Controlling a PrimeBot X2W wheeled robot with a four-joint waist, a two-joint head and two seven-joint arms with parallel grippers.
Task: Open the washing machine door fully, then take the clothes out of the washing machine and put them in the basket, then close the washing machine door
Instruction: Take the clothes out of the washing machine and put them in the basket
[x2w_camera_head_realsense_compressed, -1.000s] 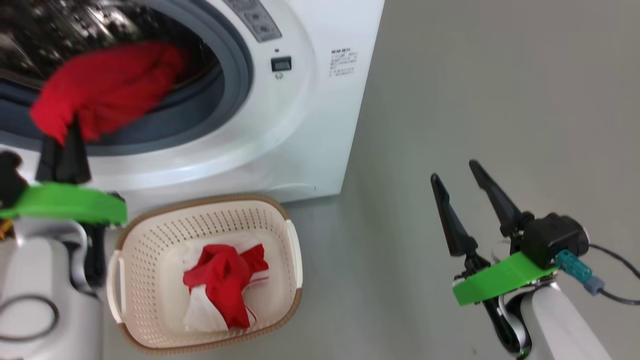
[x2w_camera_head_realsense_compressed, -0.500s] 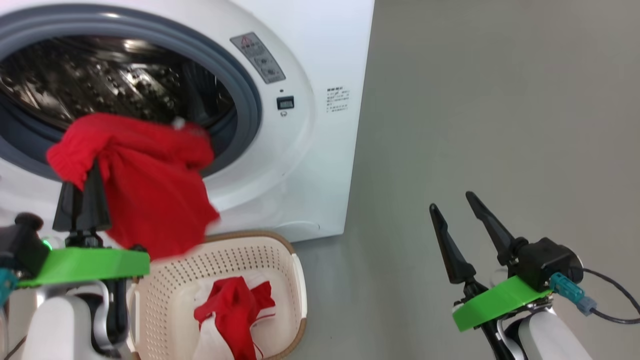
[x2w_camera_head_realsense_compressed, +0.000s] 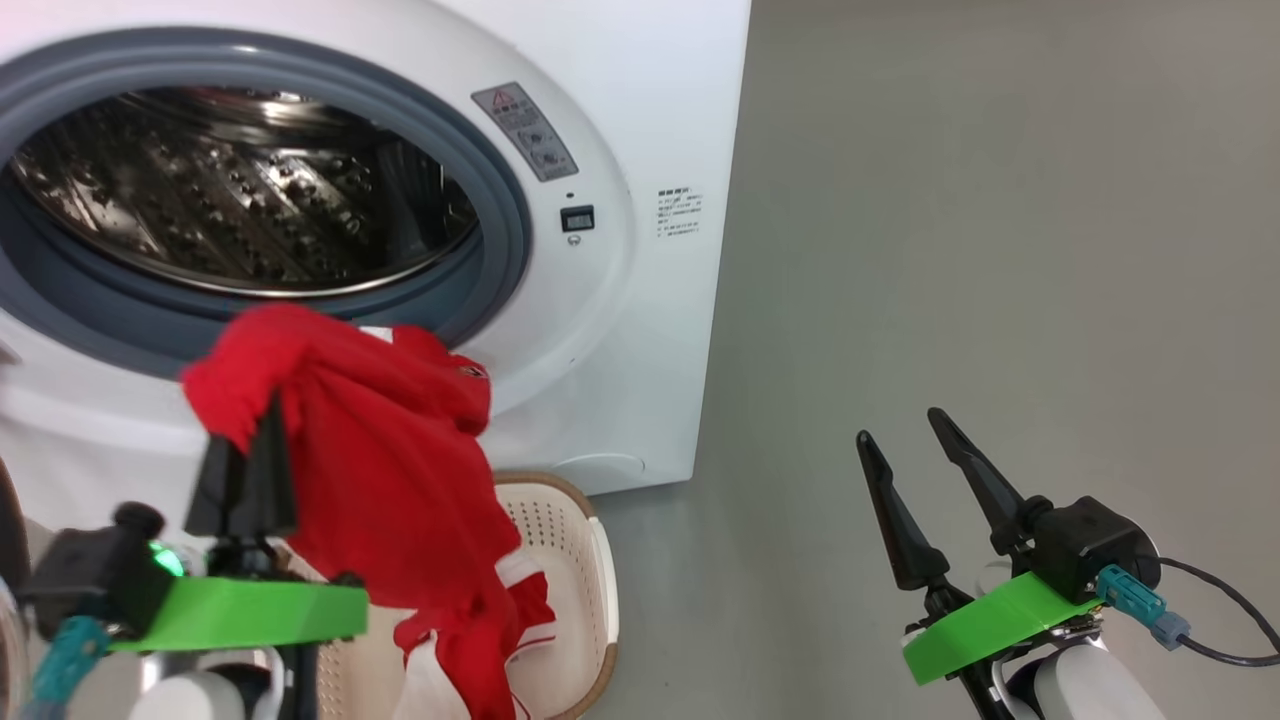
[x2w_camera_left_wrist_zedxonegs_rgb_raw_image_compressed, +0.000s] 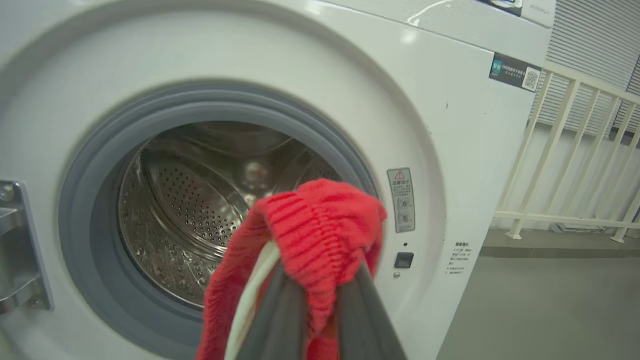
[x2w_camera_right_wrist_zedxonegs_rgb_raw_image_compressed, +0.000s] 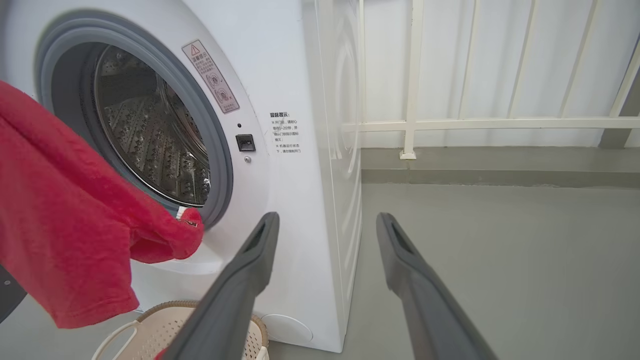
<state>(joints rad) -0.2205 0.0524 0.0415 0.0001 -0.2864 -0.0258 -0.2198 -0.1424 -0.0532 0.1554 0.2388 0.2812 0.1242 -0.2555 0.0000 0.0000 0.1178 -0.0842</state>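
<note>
Head view: your left gripper (x2w_camera_head_realsense_compressed: 262, 430), fingers clamped together on a fold of the clothes (x2w_camera_head_realsense_compressed: 400, 470), holds the red garment clear of the washing machine (x2w_camera_head_realsense_compressed: 640, 330) so that it drapes down over the basket (x2w_camera_head_realsense_compressed: 592, 560). The basket stands on the floor (x2w_camera_head_realsense_compressed: 950, 250) just below the opening, so a release should drop the garment in. More red-and-white cloth lies in the basket. The drum (x2w_camera_head_realsense_compressed: 250, 200) looks empty. Your right gripper (x2w_camera_head_realsense_compressed: 900, 424) hangs well to the side, fingers apart and holding nothing, which leaves the path free.
</note>
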